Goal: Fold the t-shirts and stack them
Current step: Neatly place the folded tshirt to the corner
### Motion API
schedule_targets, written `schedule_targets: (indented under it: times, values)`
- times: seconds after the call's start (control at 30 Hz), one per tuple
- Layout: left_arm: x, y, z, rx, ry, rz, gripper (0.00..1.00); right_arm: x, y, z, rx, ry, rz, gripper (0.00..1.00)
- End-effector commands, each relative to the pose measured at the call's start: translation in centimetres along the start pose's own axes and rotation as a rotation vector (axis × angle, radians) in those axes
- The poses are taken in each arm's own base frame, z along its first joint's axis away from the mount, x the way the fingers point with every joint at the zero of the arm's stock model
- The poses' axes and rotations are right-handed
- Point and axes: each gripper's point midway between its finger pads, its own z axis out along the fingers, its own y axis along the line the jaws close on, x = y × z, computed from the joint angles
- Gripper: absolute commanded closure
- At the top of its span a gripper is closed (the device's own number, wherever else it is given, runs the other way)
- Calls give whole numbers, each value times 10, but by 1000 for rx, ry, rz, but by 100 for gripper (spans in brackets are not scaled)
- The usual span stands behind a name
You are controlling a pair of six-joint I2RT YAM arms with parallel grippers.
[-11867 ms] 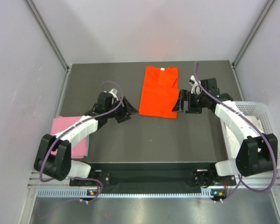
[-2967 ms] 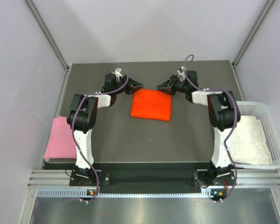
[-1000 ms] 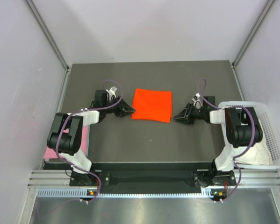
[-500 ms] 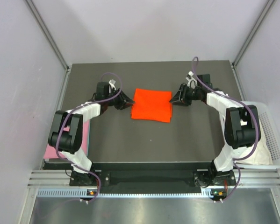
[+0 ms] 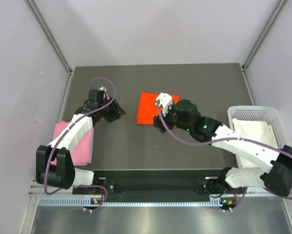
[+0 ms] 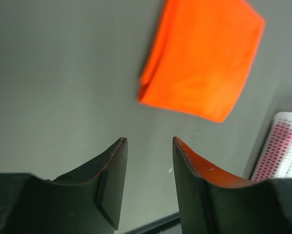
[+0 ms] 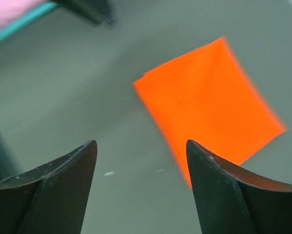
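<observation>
We hold nothing: our left gripper [image 6: 149, 142] has jaws partly parted, our right gripper [image 7: 141, 144] spread wide, and 1 folded orange t-shirt [image 6: 202, 63] lies on the table [image 5: 199, 80]

Pale lilac panel walls [image 5: 155, 29] far + both sides, dark grey matte tabletop [image 5: 184, 78] in the mid, silver alu rail [image 5: 155, 201] at near edge.
</observation>
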Motion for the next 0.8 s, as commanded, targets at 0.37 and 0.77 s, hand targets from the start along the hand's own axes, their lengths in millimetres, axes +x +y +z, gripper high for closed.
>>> schedule_targets:
  times: [0.37, 0.77]
  values:
    - [24, 51, -36, -233, 31, -196, 51, 50, 17, 90, -117, 168, -797, 36]
    - [8, 61, -75, -303, -124, -224, 52, 91, 5, 139, -82, 342, -927, 47]
